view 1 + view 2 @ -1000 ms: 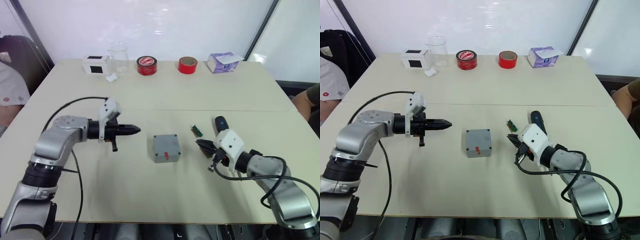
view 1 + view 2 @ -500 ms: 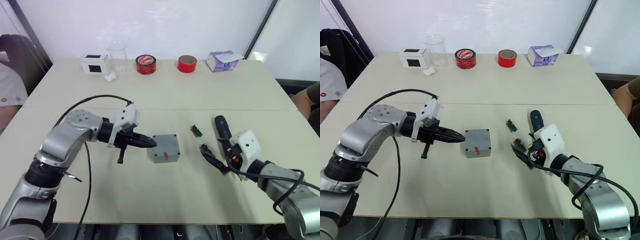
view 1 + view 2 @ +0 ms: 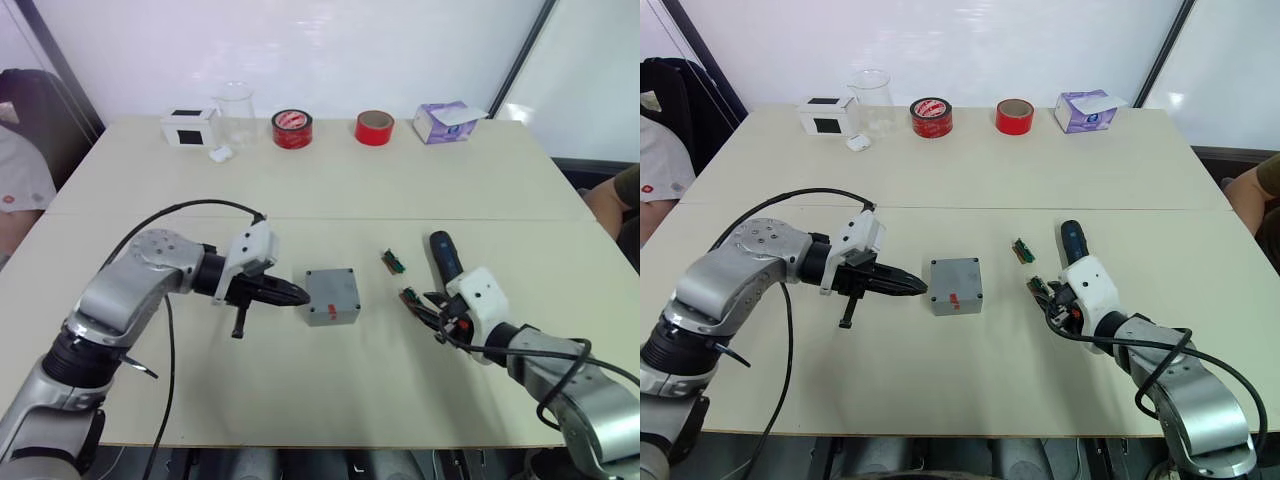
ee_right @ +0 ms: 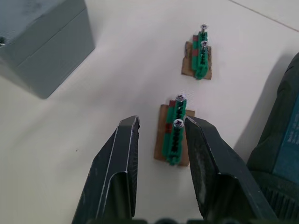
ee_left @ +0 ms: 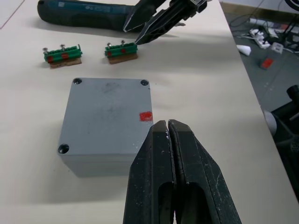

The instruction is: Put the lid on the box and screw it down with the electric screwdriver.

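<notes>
Beige table (image 3: pixel 300 180), seam across middle; white wall (image 3: pixel 330 50) behind, dark diagonal struts.

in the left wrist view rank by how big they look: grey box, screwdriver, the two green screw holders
1. The box, which looks largest and lies nearest the camera.
2. The electric screwdriver, long but cut off by the picture's edge, so its full length is unsure.
3. The two green screw holders look alike; no ranking between them.
</notes>
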Available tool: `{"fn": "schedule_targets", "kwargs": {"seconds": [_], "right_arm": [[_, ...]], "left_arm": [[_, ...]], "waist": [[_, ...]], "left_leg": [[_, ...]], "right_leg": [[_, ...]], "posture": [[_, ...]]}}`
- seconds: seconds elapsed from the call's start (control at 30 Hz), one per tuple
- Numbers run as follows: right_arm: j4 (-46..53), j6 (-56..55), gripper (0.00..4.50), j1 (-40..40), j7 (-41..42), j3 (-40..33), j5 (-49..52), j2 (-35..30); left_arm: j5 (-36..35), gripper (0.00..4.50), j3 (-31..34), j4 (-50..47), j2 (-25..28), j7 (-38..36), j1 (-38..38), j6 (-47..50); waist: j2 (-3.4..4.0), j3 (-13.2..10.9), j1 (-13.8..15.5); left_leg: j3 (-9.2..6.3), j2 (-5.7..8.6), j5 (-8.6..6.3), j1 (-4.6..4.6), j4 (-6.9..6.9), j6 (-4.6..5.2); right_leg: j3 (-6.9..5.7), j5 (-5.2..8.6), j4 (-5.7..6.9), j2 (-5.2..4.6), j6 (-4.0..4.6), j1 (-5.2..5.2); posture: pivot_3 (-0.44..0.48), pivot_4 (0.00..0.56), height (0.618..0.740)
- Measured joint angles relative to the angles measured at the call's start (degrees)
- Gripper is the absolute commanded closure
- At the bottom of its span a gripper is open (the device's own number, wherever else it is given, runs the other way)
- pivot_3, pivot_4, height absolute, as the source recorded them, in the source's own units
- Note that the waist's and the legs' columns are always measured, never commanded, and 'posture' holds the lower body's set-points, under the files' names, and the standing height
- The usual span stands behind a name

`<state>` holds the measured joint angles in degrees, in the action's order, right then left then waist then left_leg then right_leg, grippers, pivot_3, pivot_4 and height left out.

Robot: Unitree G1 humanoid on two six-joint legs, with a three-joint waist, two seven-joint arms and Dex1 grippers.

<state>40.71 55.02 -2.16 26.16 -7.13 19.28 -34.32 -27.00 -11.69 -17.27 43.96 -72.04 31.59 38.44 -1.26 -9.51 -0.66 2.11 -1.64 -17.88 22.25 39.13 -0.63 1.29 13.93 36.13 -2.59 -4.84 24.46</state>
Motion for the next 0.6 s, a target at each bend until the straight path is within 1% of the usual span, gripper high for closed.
{"fn": "schedule_targets", "kwargs": {"seconds": [0.6], "right_arm": [[-0.75,7.56,3.04,4.54,-1.93,1.26,0.87,-0.49]], "left_arm": [[0.10,4.50,0.04,-0.87,0.05,1.88,-1.77,-1.29]], "waist": [[0.00,0.00,0.00]], "left_leg": [[0.00,0.00,0.00,0.01,0.01,0.00]], "right_leg": [[0.00,-0.01,0.01,0.00,-0.01,0.00]], "posture": [[0.000,0.150,0.740]]}}
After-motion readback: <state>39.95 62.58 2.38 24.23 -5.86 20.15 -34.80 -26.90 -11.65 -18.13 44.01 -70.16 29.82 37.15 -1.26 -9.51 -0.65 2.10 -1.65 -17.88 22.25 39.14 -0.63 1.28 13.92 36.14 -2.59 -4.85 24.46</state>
